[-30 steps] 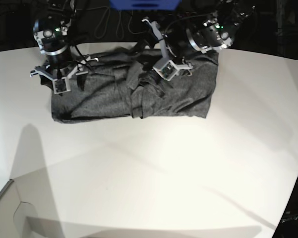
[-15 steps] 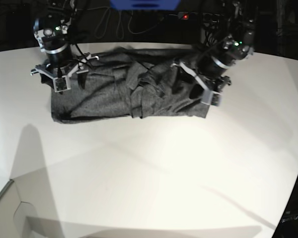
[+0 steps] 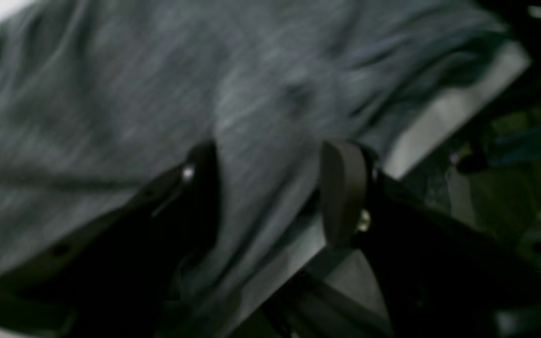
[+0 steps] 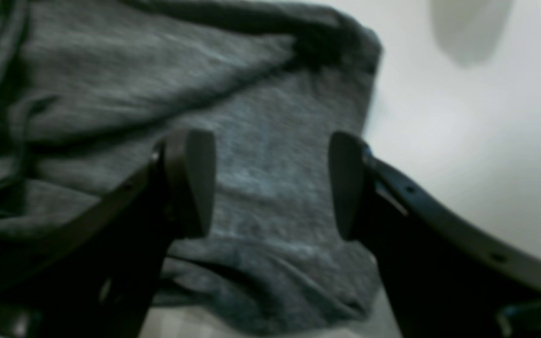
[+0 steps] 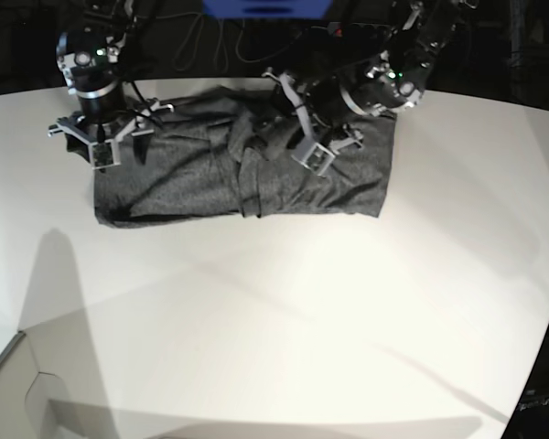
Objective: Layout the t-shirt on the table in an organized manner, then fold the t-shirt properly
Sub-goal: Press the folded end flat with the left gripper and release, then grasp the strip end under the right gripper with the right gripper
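The dark grey t-shirt (image 5: 183, 178) lies bunched in a rough rectangle at the far side of the white table (image 5: 274, 320), with folds piled near its middle. My left gripper (image 5: 316, 133) hangs over the shirt's middle-right part. In the left wrist view it (image 3: 270, 192) is open, with grey fabric (image 3: 111, 94) under and between the fingers. My right gripper (image 5: 105, 137) is over the shirt's far left corner. In the right wrist view it (image 4: 270, 183) is open well above the shirt (image 4: 261, 155), near its edge, with bare table (image 4: 463, 117) beside it.
Past the table's far edge is a dark area with cables and a blue object (image 5: 265, 7). A pale panel edge (image 5: 9, 384) shows at the near left corner. Wide bare tabletop lies in front of the shirt.
My left gripper swung from the shirt's middle out to its right edge and has come back over the middle. My right gripper has shifted slightly to the left.
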